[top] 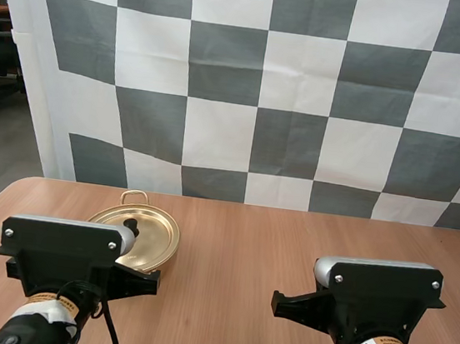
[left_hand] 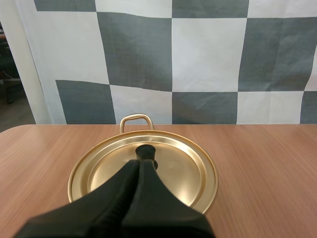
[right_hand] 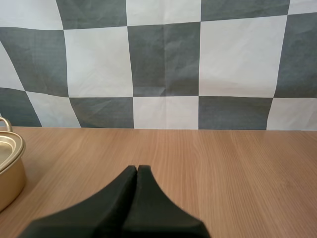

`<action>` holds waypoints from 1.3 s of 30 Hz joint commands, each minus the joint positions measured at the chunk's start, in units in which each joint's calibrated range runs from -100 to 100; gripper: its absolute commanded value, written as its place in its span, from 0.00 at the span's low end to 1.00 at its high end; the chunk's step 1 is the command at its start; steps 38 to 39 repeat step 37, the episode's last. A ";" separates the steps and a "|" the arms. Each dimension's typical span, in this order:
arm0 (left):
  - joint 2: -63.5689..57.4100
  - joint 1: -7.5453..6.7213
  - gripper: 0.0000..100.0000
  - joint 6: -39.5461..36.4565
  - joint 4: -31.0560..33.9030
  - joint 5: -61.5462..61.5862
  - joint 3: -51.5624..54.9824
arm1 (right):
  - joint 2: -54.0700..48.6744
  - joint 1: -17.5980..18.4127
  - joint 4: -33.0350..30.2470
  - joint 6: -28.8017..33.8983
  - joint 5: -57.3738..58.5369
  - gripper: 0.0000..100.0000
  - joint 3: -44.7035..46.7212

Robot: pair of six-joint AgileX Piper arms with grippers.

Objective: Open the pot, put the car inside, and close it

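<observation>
The pot (top: 139,241) stands at the lower left of the high view on the table (top: 236,257), its lid (left_hand: 148,171) on and the black knob (left_hand: 146,151) straight ahead of the left gripper (left_hand: 139,163), whose fingers are closed on nothing. The right gripper (right_hand: 137,171), also closed and empty, sits well apart at lower right. The left arm is nearer. No car is visible.
</observation>
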 commanded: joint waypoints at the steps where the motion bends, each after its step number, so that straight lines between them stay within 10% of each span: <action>1: 0.00 0.02 0.00 -0.04 -0.02 0.02 0.00 | 0.00 -0.06 -0.15 0.04 0.06 0.00 0.00; 39: 0.00 0.02 0.00 -0.04 -0.02 0.02 0.00 | 0.00 -0.06 -3.21 -0.15 -0.11 0.00 0.00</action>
